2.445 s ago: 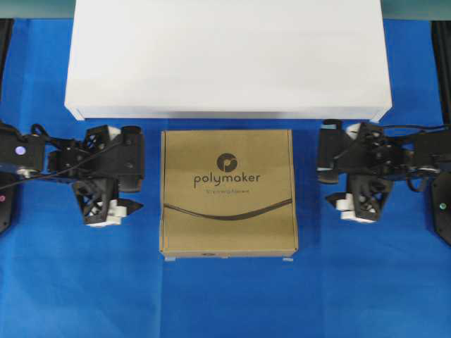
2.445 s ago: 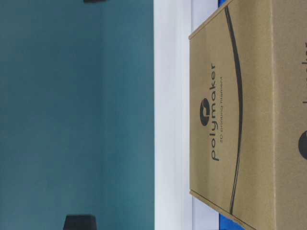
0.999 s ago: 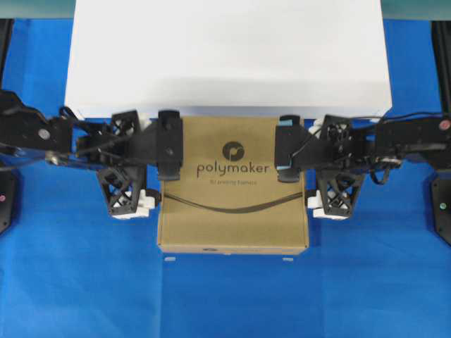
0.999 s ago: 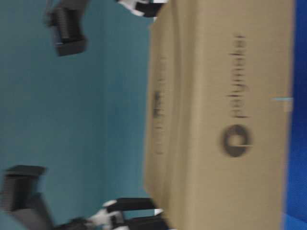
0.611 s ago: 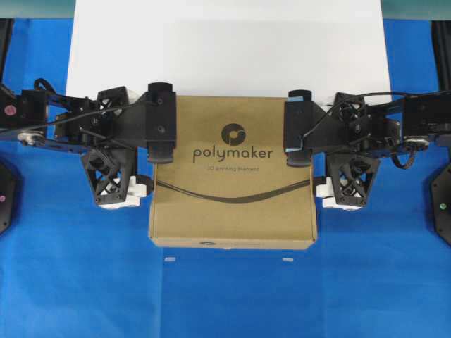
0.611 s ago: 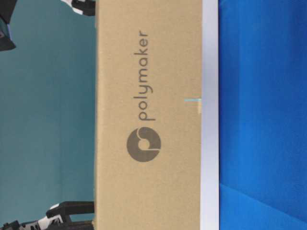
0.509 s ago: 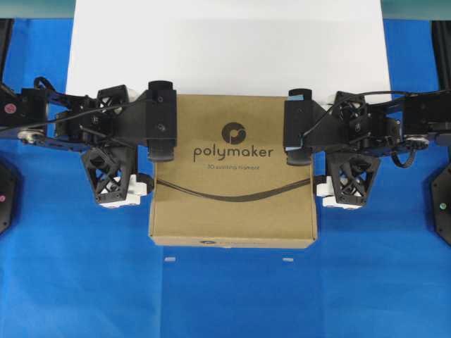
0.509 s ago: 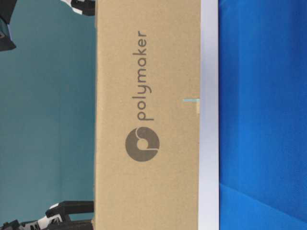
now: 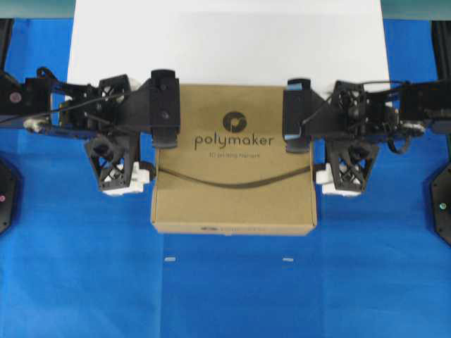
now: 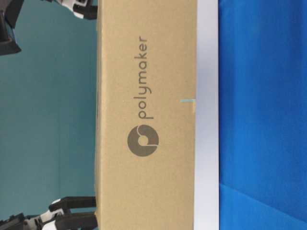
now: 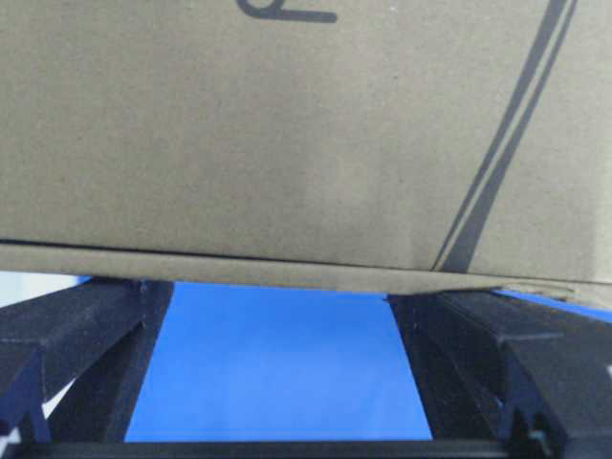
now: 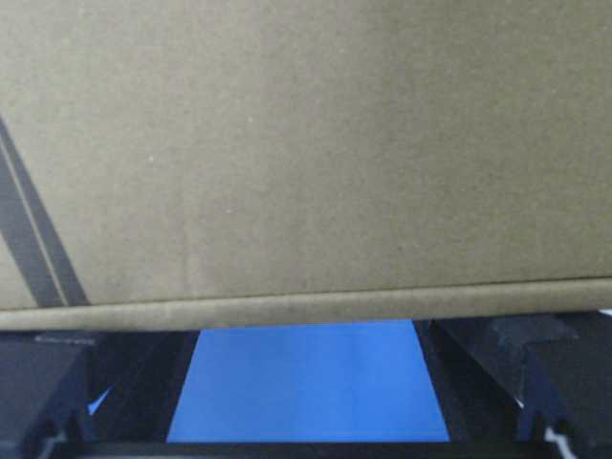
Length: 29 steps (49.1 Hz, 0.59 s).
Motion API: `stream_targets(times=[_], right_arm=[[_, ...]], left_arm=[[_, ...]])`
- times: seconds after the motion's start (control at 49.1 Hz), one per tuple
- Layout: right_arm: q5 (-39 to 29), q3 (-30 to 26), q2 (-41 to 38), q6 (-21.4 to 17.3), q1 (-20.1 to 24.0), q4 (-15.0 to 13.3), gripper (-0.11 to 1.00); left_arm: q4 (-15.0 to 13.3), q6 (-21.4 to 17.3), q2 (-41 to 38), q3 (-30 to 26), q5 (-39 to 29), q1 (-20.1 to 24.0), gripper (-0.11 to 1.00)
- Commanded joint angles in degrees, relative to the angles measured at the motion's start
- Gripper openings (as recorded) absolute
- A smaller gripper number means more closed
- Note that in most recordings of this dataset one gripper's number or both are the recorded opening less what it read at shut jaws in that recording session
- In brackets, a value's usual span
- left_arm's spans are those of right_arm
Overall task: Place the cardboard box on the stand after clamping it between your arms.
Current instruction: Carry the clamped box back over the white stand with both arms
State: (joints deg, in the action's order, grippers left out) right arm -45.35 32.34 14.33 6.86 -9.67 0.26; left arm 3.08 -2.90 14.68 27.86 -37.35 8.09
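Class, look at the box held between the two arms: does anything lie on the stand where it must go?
Nothing visible does. The stand shows bare white beyond the box, whose far edge already overlaps its near edge.

A blue-covered counter [image 9: 225, 296] carries the white stand [image 9: 225, 42] at its far edge.

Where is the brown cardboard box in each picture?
Overhead: brown square cardboard box in the centre, between the grippers.
Table-level: box fills the middle, turned sideways.
Left wrist: box across the top.
Right wrist: box across the top.
Shared landmark: blue cloth.
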Motion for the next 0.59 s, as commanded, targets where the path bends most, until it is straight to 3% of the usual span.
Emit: stream_targets(times=[0.0, 0.285, 0.571], right_arm=[[4.6, -6.2, -0.1, 0.0, -1.4, 1.0, 0.98], [3.5, -9.1, -2.4, 7.0, -6.1, 3.3, 0.98], [3.1, -12.2, -5.4, 16.5, -11.5, 9.8, 0.98]], left_arm=[[-0.3, -0.4, -0.3, -6.3, 2.5, 0.9, 0.87], [-0.3, -6.0, -3.6, -9.6, 2.2, 4.3, 0.87], [-0.3, -9.2, -6.4, -12.9, 2.3, 9.0, 0.87]])
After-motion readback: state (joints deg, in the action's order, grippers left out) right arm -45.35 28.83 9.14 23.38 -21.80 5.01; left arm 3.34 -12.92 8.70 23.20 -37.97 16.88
